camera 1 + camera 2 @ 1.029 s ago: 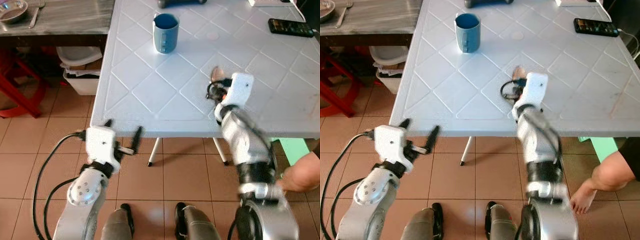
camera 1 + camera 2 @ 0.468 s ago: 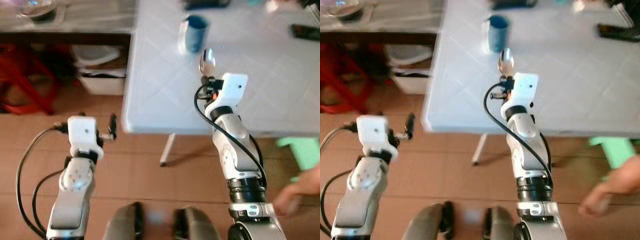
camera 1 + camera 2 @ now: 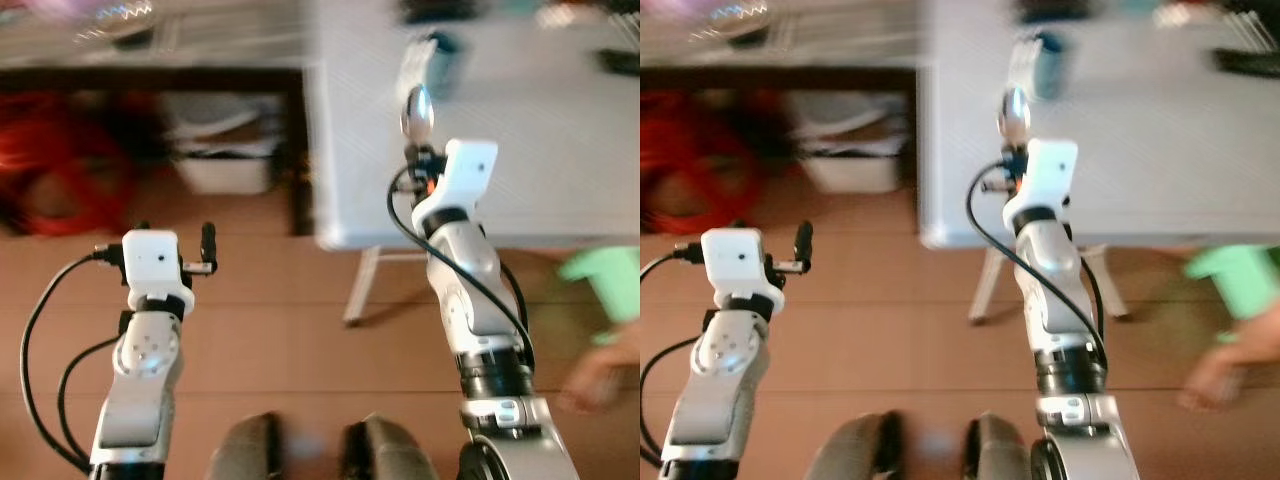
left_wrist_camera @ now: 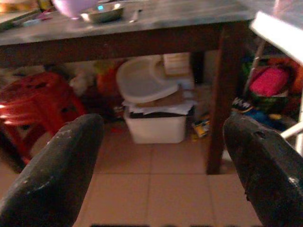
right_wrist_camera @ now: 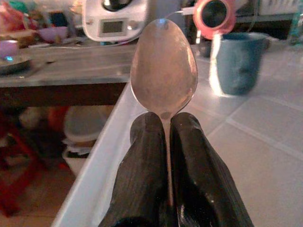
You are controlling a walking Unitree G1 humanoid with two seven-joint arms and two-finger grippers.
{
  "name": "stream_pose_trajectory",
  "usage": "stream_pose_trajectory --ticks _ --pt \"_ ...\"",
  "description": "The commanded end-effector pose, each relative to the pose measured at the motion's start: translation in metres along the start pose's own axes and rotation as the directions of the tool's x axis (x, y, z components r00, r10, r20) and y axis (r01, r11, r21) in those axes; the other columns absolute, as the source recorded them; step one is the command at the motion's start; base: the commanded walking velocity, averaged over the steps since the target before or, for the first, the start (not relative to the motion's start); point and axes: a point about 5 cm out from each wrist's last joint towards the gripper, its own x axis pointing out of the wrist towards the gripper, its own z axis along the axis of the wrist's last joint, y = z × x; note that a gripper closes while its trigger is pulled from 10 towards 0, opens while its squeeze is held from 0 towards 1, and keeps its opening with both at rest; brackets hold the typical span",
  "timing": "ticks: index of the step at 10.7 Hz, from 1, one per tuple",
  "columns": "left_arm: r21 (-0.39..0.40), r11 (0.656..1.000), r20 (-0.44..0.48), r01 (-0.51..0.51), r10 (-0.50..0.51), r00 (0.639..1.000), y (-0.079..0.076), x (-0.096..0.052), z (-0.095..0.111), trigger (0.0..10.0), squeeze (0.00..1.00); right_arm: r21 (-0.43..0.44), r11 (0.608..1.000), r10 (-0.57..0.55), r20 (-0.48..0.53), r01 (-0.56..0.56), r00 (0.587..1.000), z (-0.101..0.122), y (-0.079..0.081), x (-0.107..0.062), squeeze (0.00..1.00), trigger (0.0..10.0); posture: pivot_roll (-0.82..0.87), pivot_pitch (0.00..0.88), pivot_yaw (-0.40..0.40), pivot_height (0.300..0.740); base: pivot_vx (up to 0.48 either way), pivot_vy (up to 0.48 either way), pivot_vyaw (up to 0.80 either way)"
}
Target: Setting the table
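The big white plastic table (image 3: 520, 150) with the diamond pattern is in front of you & a bit to your right. The head views are blurry, so the robot looks to be on the move. Let the view go sharp before you put anything down.

The dark wooden side table (image 4: 142, 33) stands to your left, w/ a small metal bowl (image 4: 101, 11) on top. Under it sits a white plastic bin (image 4: 156, 124) and next to that a red plastic stool (image 4: 38, 101). You don't need the bin or the stool for this step.

The blue cup (image 5: 236, 61) stands on the white table, past the spoon. Pick a spot by the metal bowl on the wooden side table, clear of the cup, so you don't knock it over.

Your right gripper (image 5: 163, 142) is up over the near edge of the white table. Its two black fingers (image 5: 142, 156) are squeezed tight on the handle of the shiny metal spoon (image 5: 163, 66), bowl end sticking straight out. Go in low & flat, and don't let go till the spoon lies on the side table, well in from the edge.

Your left gripper (image 4: 161, 142) hangs over the tiled floor, fingers spread wide, holding nothing. Leave it there.
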Motion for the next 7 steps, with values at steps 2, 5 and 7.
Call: stream_pose_trajectory --ticks 2,5,7 --pt "0.021 0.999 -0.008 0.025 -0.024 1.000 -0.0065 0.0006 -0.0027 10.0 0.00 -0.040 0.999 -0.036 0.011 0.036 0.999 -0.0010 -0.0129 -0.0022 0.00 10.0 0.02 0.156 0.022 0.740 0.368 0.302 0.00" --pt "0.012 0.999 -0.001 0.033 -0.033 0.999 -0.0098 0.0037 -0.0014 10.0 0.00 -0.044 0.998 -0.034 0.020 0.035 0.999 -0.0002 -0.0135 -0.0007 0.00 10.0 0.02 0.154 0.020 0.740 0.460 0.000 0.00" --pt "0.014 1.000 0.002 0.020 -0.020 1.000 -0.0103 0.0036 -0.0011 10.0 0.00 -0.069 0.997 -0.021 0.032 0.023 0.999 0.0011 -0.0108 0.0013 0.00 10.0 0.03 0.157 0.016 0.740 0.467 0.000 0.00"
